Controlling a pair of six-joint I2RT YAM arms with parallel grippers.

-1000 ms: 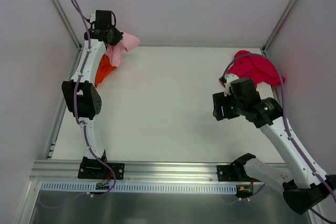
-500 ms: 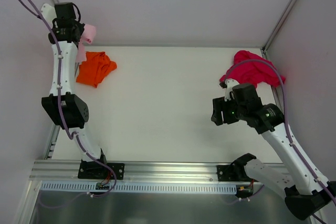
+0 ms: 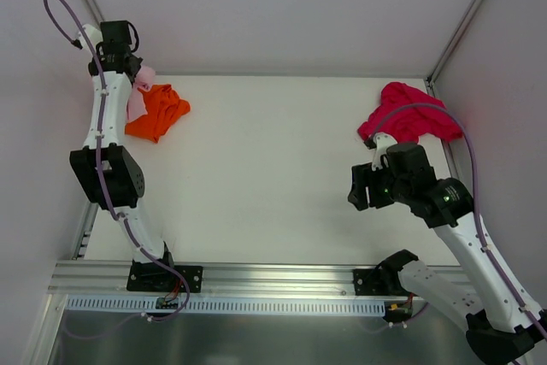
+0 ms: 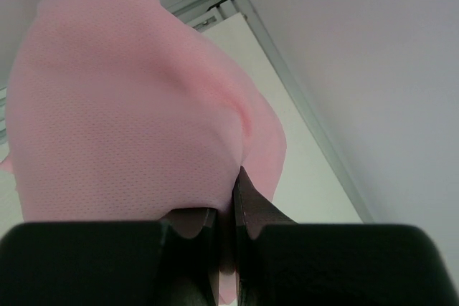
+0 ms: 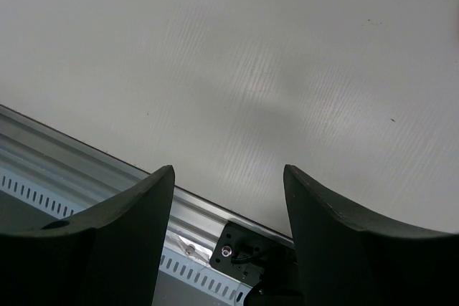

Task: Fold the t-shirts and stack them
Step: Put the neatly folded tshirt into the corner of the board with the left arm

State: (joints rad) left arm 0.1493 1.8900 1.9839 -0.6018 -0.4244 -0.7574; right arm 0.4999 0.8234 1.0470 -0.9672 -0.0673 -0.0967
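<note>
In the left wrist view the light pink t-shirt point(image 4: 136, 120) fills most of the picture, and my left gripper point(image 4: 233, 202) is shut on a fold of it. From above, that gripper point(image 3: 131, 70) is raised at the far left corner with the pink t-shirt point(image 3: 138, 100) hanging from it, over the left edge of the crumpled orange t-shirt point(image 3: 160, 111). The crimson t-shirt point(image 3: 412, 120) lies bunched at the far right. My right gripper point(image 3: 356, 191) hovers open in front of it, with only bare table point(image 5: 237, 55) between its fingers point(image 5: 129, 213).
An aluminium rail point(image 3: 256, 278) runs along the near edge, also visible under the right gripper point(image 5: 64, 166) with a black base bracket point(image 5: 244, 252). White enclosure walls and corner posts point(image 3: 90, 2) close in the left, back and right sides.
The left arm swung left and up with the pink t-shirt, uncovering the orange one, then dipped slightly. The right arm drifted a little toward the near edge.
</note>
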